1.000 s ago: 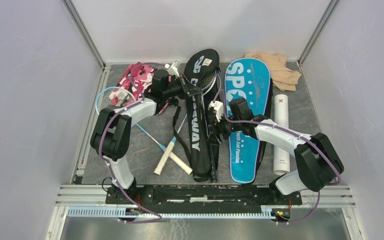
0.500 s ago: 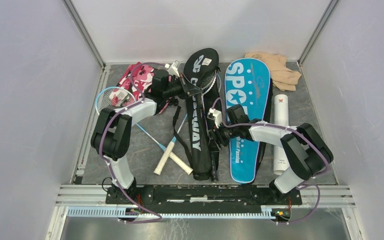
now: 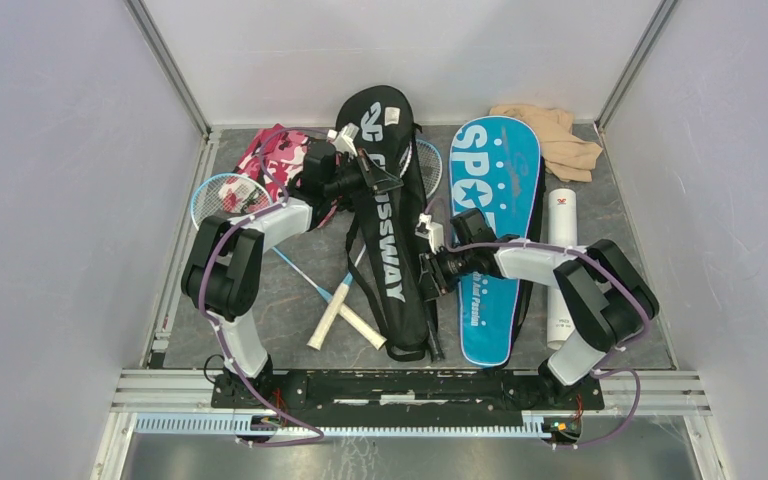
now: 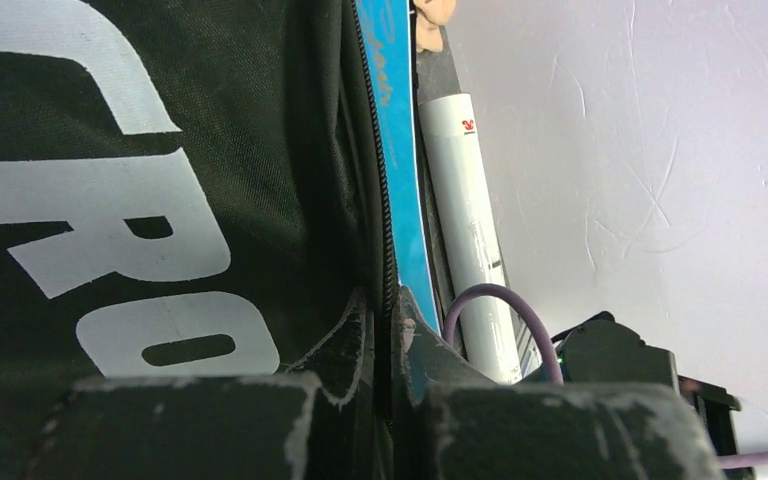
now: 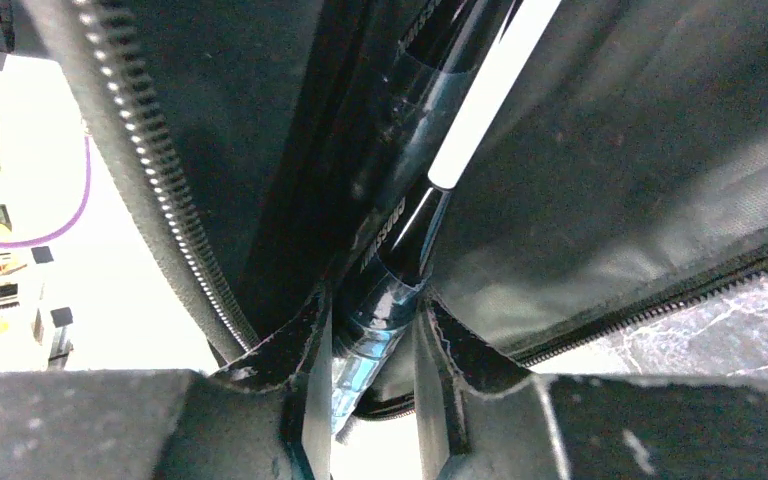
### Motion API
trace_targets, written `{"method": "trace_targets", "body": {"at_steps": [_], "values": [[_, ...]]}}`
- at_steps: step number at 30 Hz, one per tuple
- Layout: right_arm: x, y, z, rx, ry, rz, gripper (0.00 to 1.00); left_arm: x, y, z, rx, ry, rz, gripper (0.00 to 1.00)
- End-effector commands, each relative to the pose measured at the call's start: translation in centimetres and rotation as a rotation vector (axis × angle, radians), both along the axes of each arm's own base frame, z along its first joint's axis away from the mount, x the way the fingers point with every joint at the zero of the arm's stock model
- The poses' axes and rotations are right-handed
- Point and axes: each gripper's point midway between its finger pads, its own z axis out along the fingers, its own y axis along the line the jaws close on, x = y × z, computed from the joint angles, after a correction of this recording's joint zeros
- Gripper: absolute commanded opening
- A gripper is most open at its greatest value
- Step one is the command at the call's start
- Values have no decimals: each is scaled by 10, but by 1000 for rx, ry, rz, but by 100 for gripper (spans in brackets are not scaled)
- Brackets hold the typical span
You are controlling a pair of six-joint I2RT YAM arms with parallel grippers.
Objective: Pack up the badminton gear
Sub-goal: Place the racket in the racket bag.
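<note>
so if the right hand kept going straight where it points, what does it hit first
The right hand grips the dark glossy racket handle; pushing on, it likely meets the inside of the black fabric CROSSWAY racket cover.

From high above the near edge you look down on the whole table (image 3: pixel 290 290). Your left wrist view sits tight against the black cover (image 4: pixel 110 200), facing the right wall (image 4: pixel 660 150); your right wrist view looks into that cover's opening.

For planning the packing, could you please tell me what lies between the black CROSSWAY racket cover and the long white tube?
The blue SPORT racket cover, visible in the top view.
</note>
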Motion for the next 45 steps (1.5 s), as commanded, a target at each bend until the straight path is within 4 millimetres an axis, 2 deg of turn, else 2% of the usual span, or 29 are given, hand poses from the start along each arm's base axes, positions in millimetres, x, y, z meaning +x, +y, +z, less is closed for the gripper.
{"method": "trace_targets", "body": {"at_steps": [1,6,17,29,36,40,45], "values": [[25,19,24,64,-124,46,16,4,-9,18,-32,-106,-16,2],[34,23,30,61,-127,38,8,-1,-16,10,-21,-93,-37,2],[66,30,40,70,-125,-20,0,-13,-26,1,-28,-48,-67,2],[103,38,48,139,-115,-150,0,-17,-31,1,-112,48,-53,2],[110,39,43,133,-107,-186,2,-17,-33,1,-146,96,-43,2],[111,39,43,132,-112,-182,15,-14,-34,2,-165,113,-37,2],[110,25,44,64,-192,-149,53,-5,-28,11,-161,67,-38,2]]}}
